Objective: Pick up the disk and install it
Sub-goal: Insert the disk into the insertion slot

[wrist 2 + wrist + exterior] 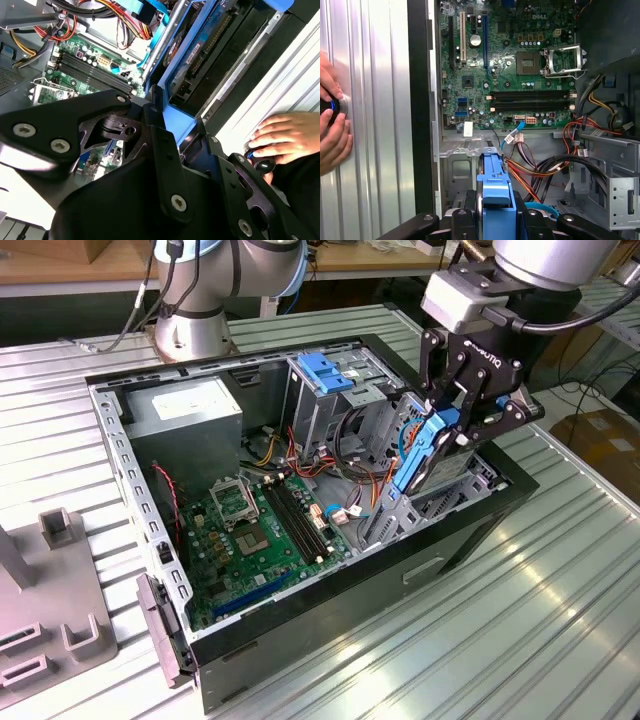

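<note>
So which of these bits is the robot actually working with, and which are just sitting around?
In the job:
the disk, clamped in the gripper
the open computer case

Just lying about:
the grey stand
the cardboard box

Room above green motherboard (262,525) open. In exterior view, grey drive cage (318,405) at 9 o'clock, red-orange cable bundle (352,478) at 8 o'clock of black gripper (442,430) clamping blue-railed disk (412,465). Person's hand (332,135) outside case wall (420,100).

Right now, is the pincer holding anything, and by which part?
Yes: the pincer is shut on the flat grey metal disk in its bright blue plastic carrier, gripping its upper blue end.
</note>
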Robot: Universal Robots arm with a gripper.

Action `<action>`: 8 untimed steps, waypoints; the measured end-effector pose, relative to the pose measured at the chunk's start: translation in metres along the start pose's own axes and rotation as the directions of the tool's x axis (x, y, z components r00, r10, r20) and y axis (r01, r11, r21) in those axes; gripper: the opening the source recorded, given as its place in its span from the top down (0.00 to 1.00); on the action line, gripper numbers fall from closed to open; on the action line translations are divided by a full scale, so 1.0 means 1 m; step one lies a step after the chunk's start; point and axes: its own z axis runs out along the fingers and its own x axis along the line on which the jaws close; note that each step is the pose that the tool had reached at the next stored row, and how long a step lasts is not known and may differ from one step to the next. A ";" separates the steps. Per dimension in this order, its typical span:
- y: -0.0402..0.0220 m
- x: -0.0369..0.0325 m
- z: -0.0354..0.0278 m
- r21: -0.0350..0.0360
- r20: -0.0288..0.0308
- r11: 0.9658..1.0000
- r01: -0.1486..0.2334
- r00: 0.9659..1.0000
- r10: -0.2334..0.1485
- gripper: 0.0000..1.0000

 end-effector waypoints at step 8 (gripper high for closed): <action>0.0004 0.0007 0.0139 0.000 0.000 1.000 0.000 1.000 0.000 0.63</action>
